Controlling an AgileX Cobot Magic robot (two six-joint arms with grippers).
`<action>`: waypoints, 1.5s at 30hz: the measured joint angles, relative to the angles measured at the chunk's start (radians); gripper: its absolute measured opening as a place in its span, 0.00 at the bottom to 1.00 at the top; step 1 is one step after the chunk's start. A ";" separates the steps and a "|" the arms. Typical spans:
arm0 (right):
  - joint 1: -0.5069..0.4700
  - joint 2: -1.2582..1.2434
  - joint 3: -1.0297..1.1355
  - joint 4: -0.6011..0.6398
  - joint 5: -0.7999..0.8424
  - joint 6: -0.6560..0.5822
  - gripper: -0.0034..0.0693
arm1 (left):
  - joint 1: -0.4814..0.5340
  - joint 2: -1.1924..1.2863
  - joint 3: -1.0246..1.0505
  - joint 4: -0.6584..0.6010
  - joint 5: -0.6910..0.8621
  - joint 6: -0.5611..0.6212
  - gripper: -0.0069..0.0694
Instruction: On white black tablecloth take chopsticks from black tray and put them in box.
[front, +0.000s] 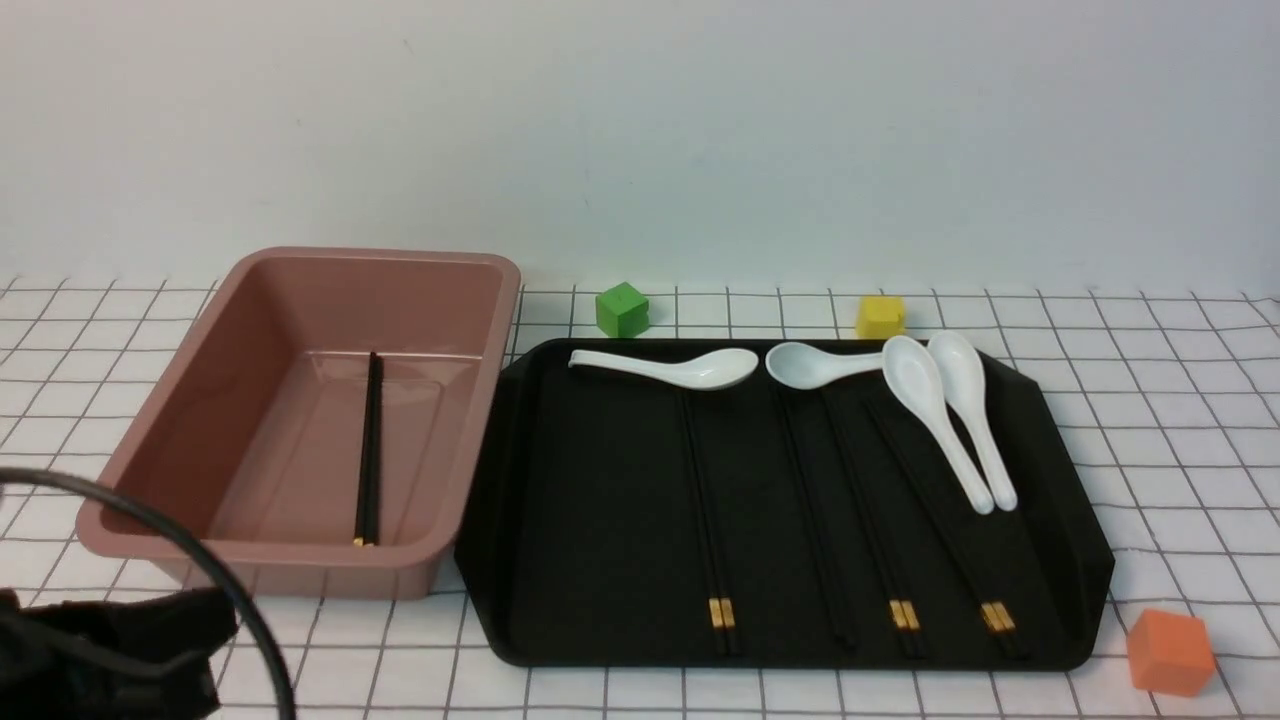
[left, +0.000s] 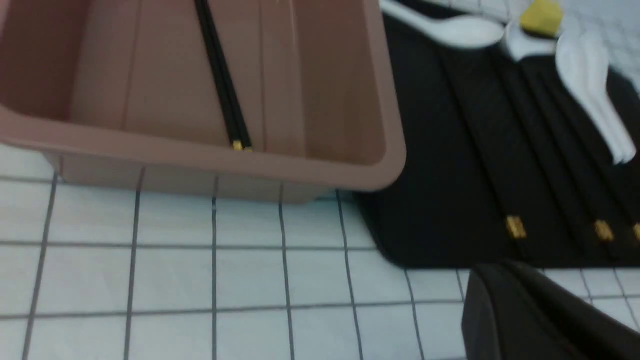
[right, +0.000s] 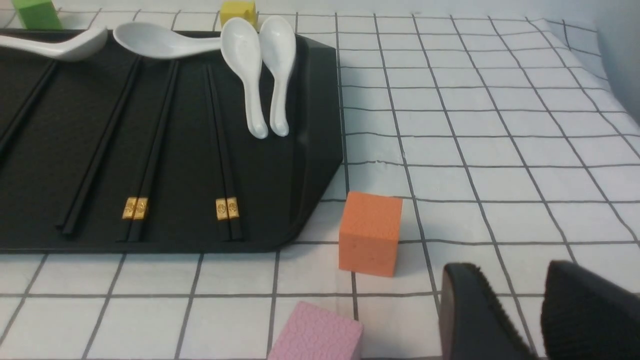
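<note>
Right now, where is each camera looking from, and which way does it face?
Front view: between the arms, facing forward over the pink box and black tray; part of the left arm shows.
Left wrist view: on the left wrist, facing the box and part of the tray; the shut left gripper shows.
Right wrist view: on the right wrist, facing the tray's right part and the orange cube; the right gripper's two fingers, apart, show.
Both wrist views share the yellow cube.

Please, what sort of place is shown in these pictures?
Probably a robot test station: a white cloth with a thin black grid lies before a plain pale wall, and a black robot arm reaches in near a dusty-pink plastic tub.
</note>
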 joint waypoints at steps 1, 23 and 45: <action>0.000 0.000 0.000 0.000 0.000 0.000 0.38 | 0.000 -0.024 0.012 -0.003 -0.022 0.000 0.07; 0.000 0.000 0.000 0.000 0.000 0.000 0.38 | 0.000 -0.181 0.041 -0.011 -0.053 0.000 0.07; 0.000 0.000 0.000 0.000 0.000 0.000 0.38 | 0.231 -0.629 0.397 0.091 0.082 0.000 0.08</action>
